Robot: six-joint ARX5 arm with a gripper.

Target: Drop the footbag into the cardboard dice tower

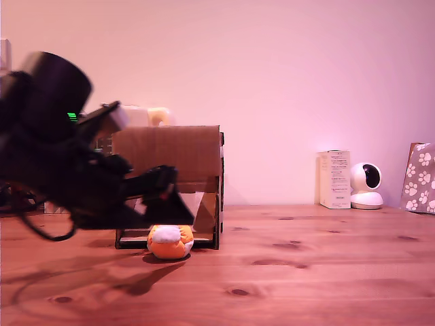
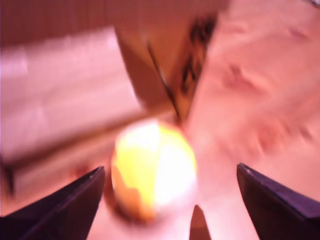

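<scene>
The footbag (image 1: 170, 242) is sitting on the wooden surface (image 1: 306, 272), right at the foot of the cardboard dice tower (image 1: 178, 153), just in front of its lower opening. The arm is reaching in from the exterior view's left, dark and bulky, and its hand (image 1: 166, 182) is hanging just above the ball, in front of the tower's face. From the wrist view, blurred as it is, the hand (image 2: 170, 200) is standing wide open, a dark finger showing on each side, with the footbag (image 2: 152, 167) glowing yellow and white between them and untouched. Over on the exterior view's right, a white box (image 1: 335, 178), a small white camera (image 1: 366, 185) and a paw-print box (image 1: 419, 178) are lining the wall.
</scene>
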